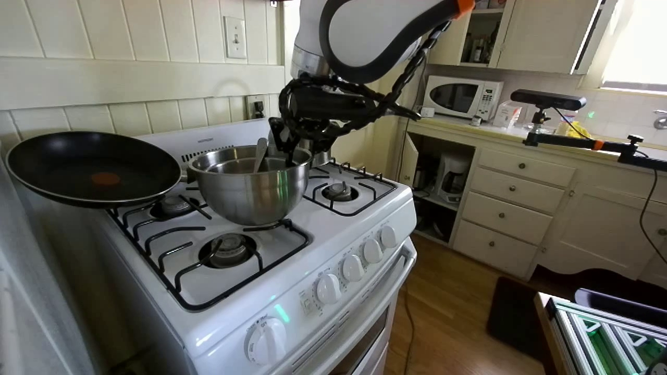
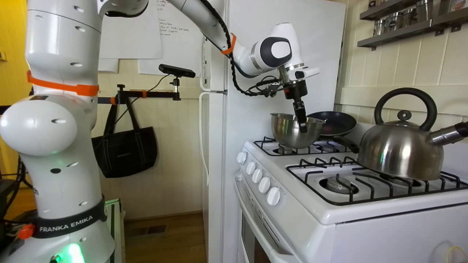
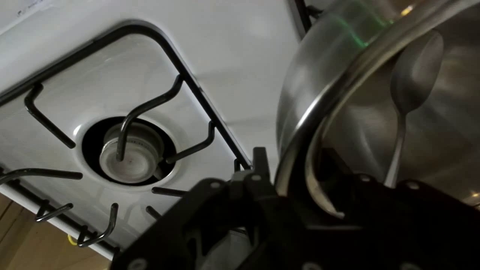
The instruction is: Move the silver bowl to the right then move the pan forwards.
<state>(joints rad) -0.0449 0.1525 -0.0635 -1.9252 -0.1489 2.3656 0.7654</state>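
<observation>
The silver bowl [image 1: 247, 195] is a deep steel bowl on the stove; it also shows in an exterior view [image 2: 290, 133] and in the wrist view [image 3: 311, 75]. A spoon [image 3: 416, 71] lies inside it. My gripper [image 3: 295, 163] is open around the bowl's rim, one finger inside and one outside, with gaps visible between fingers and rim. In an exterior view one finger of the gripper [image 2: 302, 126] shows in front of the bowl's side. The black pan [image 1: 99, 166] lies at the back, beside the bowl; it also shows in an exterior view [image 2: 336, 122], its handle partly hidden behind the bowl.
A steel kettle [image 2: 402, 153] with a black handle stands on a back burner. Black grates [image 1: 229, 302] and burners [image 3: 129, 157] cover the stove top. Knobs [image 1: 329, 288] line the stove's front. A fridge [image 2: 285, 54] stands beyond the stove and a wall behind it.
</observation>
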